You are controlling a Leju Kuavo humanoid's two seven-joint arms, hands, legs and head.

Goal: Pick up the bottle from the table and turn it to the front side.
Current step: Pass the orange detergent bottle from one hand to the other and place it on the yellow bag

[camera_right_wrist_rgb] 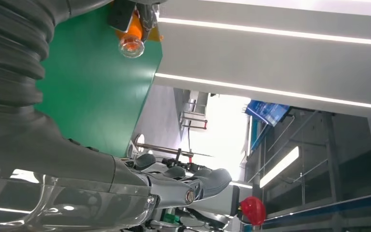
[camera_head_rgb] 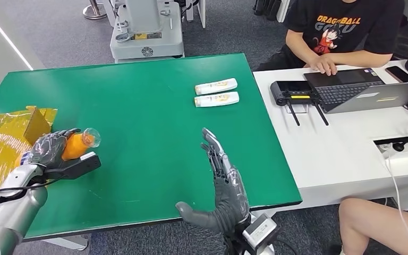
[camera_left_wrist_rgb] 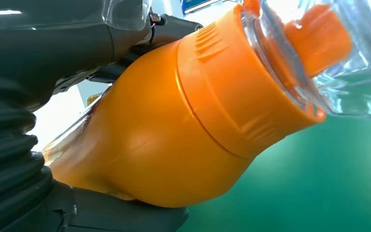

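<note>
Right robot hand (camera_head_rgb: pixel 224 183): one, nearest item, fingers spread, holding nothing, above the near edge of the green desk (camera_head_rgb: pixel 138 101).

Left robot hand (camera_head_rgb: pixel 50 149): one, wrapped round the orange bottle (camera_head_rgb: pixel 79 144), one, lifted off the desk at its left side, lying tilted, clear cap pointing toward the desk's middle.

Step in hand, judged: turning the bottle to its front. Advised: rotate slowly at the wrist, keep the grip firm on the body, stay clear of the yellow wrapped bundle (camera_head_rgb: pixel 2 138), one, just left.

White bottles (camera_head_rgb: pixel 216 86): two, lying side by side toward the desk's far right.
</note>
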